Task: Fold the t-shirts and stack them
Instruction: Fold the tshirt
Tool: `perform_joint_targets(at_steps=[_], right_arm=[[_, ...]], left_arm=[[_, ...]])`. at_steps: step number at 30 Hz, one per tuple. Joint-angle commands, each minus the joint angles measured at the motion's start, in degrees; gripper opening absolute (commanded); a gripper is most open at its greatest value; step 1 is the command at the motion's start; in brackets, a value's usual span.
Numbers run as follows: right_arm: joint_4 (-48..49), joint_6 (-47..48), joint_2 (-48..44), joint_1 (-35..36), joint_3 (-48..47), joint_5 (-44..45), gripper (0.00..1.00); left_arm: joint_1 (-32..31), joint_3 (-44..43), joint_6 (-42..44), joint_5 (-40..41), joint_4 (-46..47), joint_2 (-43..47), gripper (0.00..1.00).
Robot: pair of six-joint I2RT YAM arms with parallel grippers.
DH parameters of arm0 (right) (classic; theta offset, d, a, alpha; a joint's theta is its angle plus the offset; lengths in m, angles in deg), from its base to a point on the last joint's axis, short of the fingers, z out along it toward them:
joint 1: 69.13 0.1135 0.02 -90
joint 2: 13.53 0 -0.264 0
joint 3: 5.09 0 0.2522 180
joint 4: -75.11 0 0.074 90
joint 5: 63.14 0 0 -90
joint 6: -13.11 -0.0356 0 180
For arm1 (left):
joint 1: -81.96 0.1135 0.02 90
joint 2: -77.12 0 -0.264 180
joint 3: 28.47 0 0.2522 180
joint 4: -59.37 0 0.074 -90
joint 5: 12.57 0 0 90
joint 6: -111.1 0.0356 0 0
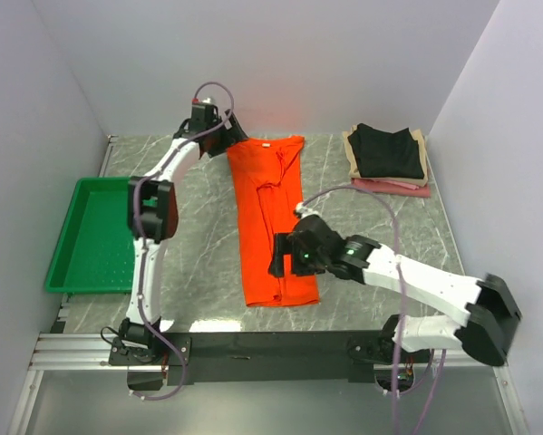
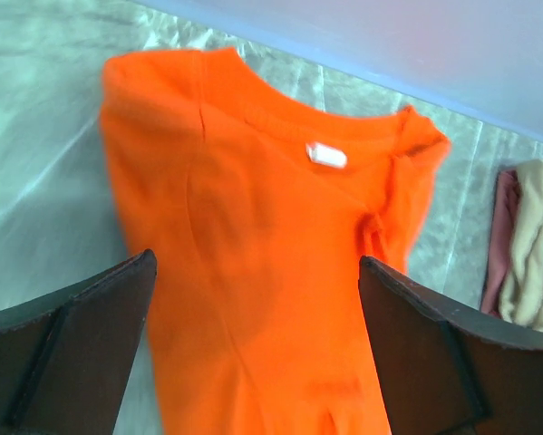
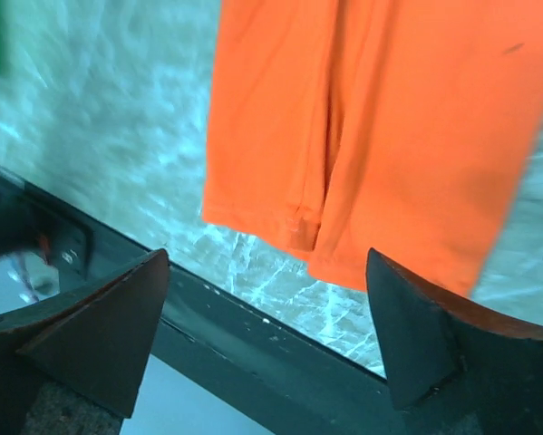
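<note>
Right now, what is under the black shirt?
A beige shirt peeks out beneath the black shirt, with a pink shirt at the bottom. Their middles are covered, so anything between them is hidden.

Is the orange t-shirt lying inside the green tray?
No, the orange t-shirt lies on the table, apart from the green tray at the left.

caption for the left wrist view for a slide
Open left claw over the collar end of the orange t-shirt, folded t-shirts stacked at right
</note>
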Motion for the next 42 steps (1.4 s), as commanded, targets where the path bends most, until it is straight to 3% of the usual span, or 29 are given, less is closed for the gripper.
perform_joint_targets(at_steps=[1, 3, 4, 9, 13, 19, 22, 25, 30, 34, 38, 41, 42], right_arm=[[-4.8, -0.3, -6.1, -2.5, -1.2, 7.2, 0.96], [-5.9, -0.3, -9.2, -4.1, 0.2, 7.9, 1.00], [-6.2, -0.3, -10.4, -4.9, 0.8, 8.1, 1.00], [-7.8, -0.7, -16.1, -8.1, 6.2, 8.5, 1.00], [-6.7, -0.7, -18.5, -10.4, 11.6, 3.6, 1.00], [-2.9, -0.4, -18.0, -11.0, 17.7, -2.0, 1.00], [-1.9, -2.3, -16.0, -10.9, 19.3, -1.7, 0.97], [-0.1, -4.0, -14.5, -10.9, 20.5, -0.9, 0.89], [2.3, -4.6, -13.9, -10.9, 21.9, -0.8, 0.81], [4.5, -5.4, -12.7, -10.8, 23.4, -2.7, 0.72], [7.6, -6.2, -10.8, -10.8, 25.4, -5.8, 0.64], [9.9, -7.1, -9.1, -10.6, 26.3, -7.5, 0.56], [10.1, -7.4, -8.8, -10.6, 26.4, -7.3, 0.54]], left_arm=[[-3.3, 6.8, 4.4, 7.7, -3.8, 19.4, 0.99], [-6.7, 12.7, 5.0, 15.4, -7.3, 24.8, 0.99], [-7.9, 19.9, 3.3, 17.2, -8.5, 27.5, 0.99], [-15.4, 48.3, -4.2, 16.5, -2.1, 49.5, 0.99], [-23.6, 69.7, -16.0, 23.3, -4.0, 63.7, 0.99], [-35.7, 86.7, -29.9, 20.9, -9.9, 74.5, 0.99], [-41.0, 92.2, -35.2, 19.3, -9.1, 76.9, 0.99], [-44.6, 96.3, -37.7, 15.6, -2.3, 76.3, 0.99], [-44.8, 95.2, -38.7, 17.5, -4.7, 72.6, 0.77], [-44.8, 94.5, -38.1, 17.6, -4.0, 68.3, 0.71], [-44.8, 93.4, -37.6, 18.4, -4.0, 64.4, 0.58], [-44.7, 90.7, -36.7, 20.2, -6.1, 60.7, 0.42], [-44.7, 89.4, -36.2, 20.2, -6.7, 59.9, 0.33]])
